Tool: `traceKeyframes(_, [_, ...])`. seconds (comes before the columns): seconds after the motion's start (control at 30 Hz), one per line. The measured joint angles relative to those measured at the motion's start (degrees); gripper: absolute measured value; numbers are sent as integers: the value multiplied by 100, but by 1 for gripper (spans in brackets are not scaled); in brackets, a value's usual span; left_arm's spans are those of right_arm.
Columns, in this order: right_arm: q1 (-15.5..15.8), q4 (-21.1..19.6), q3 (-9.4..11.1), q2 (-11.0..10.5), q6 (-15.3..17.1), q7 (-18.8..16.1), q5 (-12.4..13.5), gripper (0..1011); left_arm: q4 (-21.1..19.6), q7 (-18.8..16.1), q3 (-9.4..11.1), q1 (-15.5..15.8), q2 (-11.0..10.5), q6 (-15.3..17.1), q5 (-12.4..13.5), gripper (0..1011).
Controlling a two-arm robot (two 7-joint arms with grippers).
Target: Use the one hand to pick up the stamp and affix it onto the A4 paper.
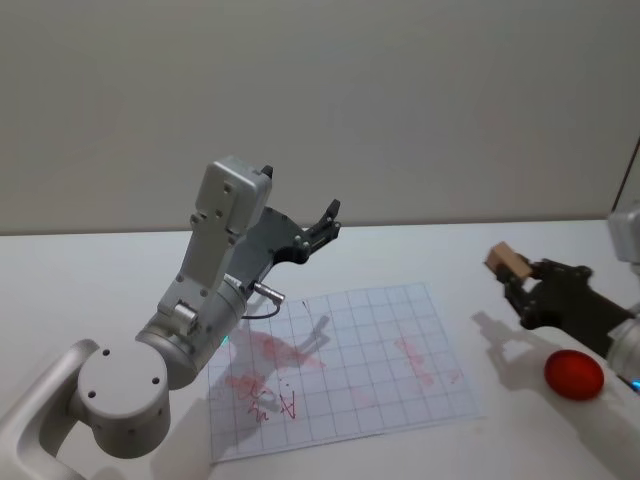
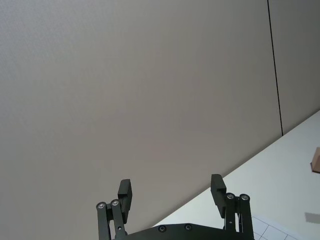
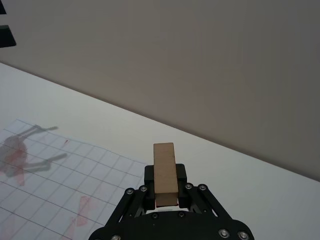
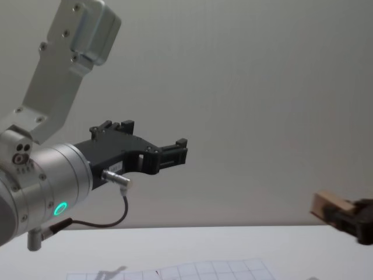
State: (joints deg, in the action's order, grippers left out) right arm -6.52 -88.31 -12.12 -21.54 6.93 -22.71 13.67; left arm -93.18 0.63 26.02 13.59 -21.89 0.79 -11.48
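The stamp is a small wooden block, and my right gripper is shut on it, holding it in the air just past the right edge of the A4 paper. In the right wrist view the stamp stands upright between the fingers, with the paper below and to one side. The gridded sheet lies flat on the white table and carries several red smudged prints. My left gripper hangs open and empty, raised above the paper's far left corner; its fingers point at the wall.
A red round object lies on the table by my right forearm, to the right of the paper. My left arm's bulky elbow covers the near left of the table. A plain wall stands behind the table.
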Motion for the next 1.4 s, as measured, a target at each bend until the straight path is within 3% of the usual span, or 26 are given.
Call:
traceKeyframes(0.37, [635, -468, 277, -467, 387, 375, 251, 220, 0, 0, 0, 0, 0, 0, 0, 1001])
traceKeyframes(0.73, [1090, -639, 412, -750, 680, 472, 359, 220, 0, 0, 0, 0, 0, 0, 0, 1001])
traceKeyframes(1.27, [1137, -574, 405, -802, 837, 443, 247, 222, 0, 0, 0, 0, 0, 0, 0, 1001])
traceKeyframes(1.4, [1131, -559, 399, -801, 851, 434, 225, 305, 0, 0, 0, 0, 0, 0, 0, 1001])
